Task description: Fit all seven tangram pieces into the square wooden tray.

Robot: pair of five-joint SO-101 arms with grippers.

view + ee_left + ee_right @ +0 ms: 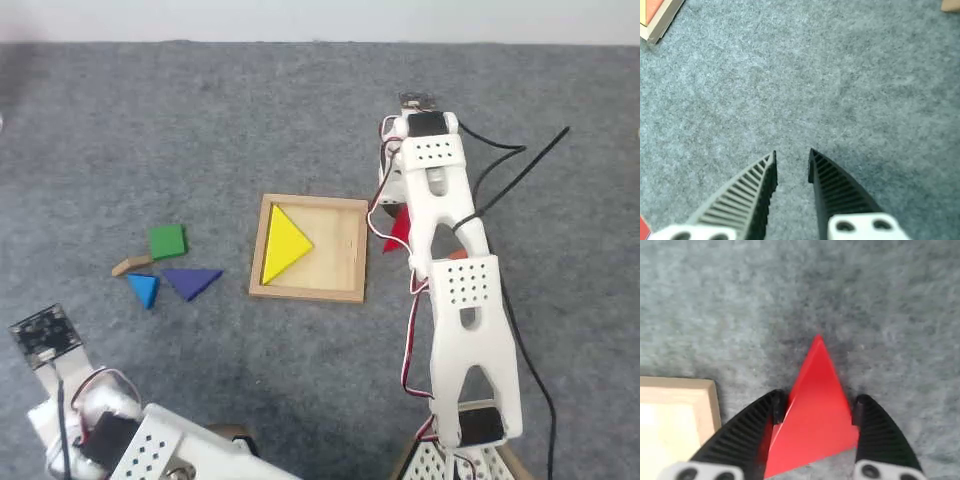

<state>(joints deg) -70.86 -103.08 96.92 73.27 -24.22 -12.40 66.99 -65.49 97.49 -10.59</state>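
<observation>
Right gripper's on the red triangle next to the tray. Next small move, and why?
Probably grip the red triangle, lift it a little and carry it over the tray rim. The right gripper has its jaws on either side of the piece, the piece sits just outside the tray, and the tray floor beside the yellow triangle looks free.

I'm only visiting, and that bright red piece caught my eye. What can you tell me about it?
The red triangle is a flat, smooth piece in one solid colour, possibly painted wood. It sits between the two black ribbed fingers of the right gripper, which are closing on its sides. Its sharp tip points away from the gripper over the grey carpet. It lies outside the wooden tray, close beside its rim.
</observation>
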